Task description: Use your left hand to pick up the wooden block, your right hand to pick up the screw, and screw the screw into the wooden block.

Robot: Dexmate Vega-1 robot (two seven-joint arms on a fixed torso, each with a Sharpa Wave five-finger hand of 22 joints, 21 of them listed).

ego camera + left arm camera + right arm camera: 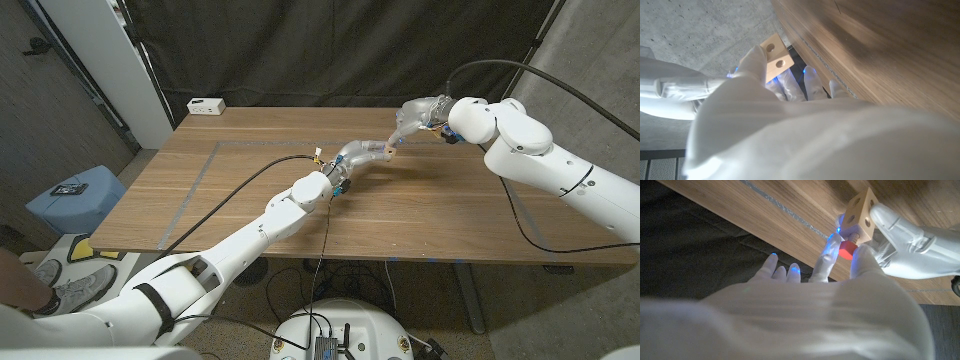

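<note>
My left hand (358,157) holds the pale wooden block (389,151) above the table's far middle. In the left wrist view the block (775,62) shows two round holes above my left hand (785,100). My right hand (418,114) meets the block from the far right. In the right wrist view my right hand (840,265) pinches the red-headed screw (846,250) between thumb and a finger. The screw's shaft stands against a face of the block (860,216), at a hole. The other hand's silver fingers (900,230) wrap the block there.
A white box (206,105) sits at the far left corner of the wooden table (250,200). A black cable (240,190) trails across the table along my left arm. Grey tape lines mark the tabletop. A blue bin (72,200) stands on the floor at left.
</note>
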